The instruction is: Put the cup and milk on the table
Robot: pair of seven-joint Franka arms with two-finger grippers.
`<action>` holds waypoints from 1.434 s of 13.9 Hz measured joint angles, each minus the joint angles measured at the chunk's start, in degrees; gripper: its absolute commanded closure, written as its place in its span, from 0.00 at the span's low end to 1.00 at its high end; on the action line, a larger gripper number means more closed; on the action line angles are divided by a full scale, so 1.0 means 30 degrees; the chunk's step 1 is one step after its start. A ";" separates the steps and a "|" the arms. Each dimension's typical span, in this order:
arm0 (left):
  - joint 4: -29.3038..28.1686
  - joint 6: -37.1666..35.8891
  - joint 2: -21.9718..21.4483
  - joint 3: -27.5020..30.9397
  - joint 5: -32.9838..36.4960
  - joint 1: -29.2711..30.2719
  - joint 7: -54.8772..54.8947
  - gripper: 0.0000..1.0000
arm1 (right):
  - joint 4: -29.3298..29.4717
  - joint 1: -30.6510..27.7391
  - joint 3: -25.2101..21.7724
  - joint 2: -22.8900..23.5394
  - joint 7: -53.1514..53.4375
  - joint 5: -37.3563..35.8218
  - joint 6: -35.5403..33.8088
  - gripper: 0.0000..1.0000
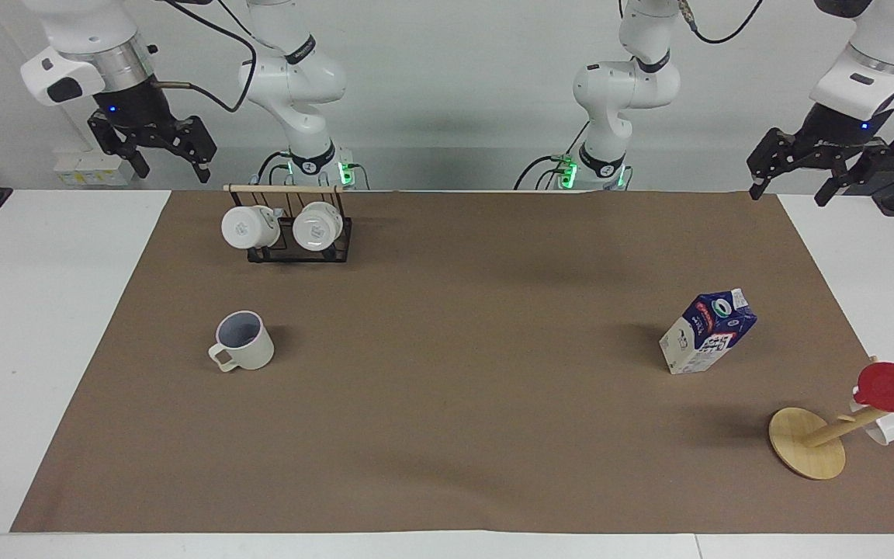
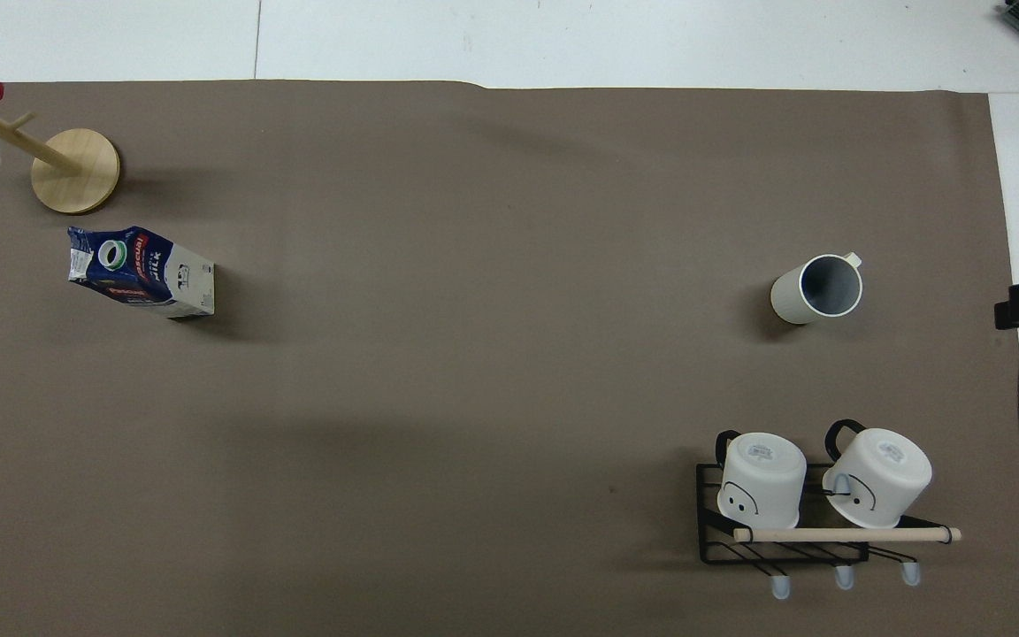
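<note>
Both grippers, left gripper (image 1: 813, 177) and right gripper (image 1: 154, 152), hung open, holding nothing.
Your risk: cup (image 1: 244, 341) and milk (image 1: 708, 332) sat on the mat (image 1: 447, 435); the tall carton could've tipped if nudged.

1. I see the cup (image 1: 243, 341) standing upright on the brown mat of the table (image 1: 447, 466), toward the right arm's end; it is a cream-white mug with a greyish-lavender inside, mouth up, its squarish loop handle turned away from the robots
2. I see the milk (image 1: 708, 332), a small gable-top carton in dark blue and white with a round white spout ring and red and black print, standing upright on the same mat toward the left arm's end, well apart from the cup
</note>
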 measured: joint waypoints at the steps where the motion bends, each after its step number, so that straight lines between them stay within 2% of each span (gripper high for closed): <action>1: -0.0008 0.0000 0.0000 0.0000 0.0000 0.0000 0.0000 0.00 | 0.0000 0.0000 -0.0001 0.0001 0.0000 -0.0003 0.0083 0.00; 20: -0.0017 -0.0014 0.0000 -0.0010 0.0000 0.0000 -0.0001 0.00 | -0.0001 -0.0003 -0.0003 0.0002 0.0000 -0.0005 0.0430 0.00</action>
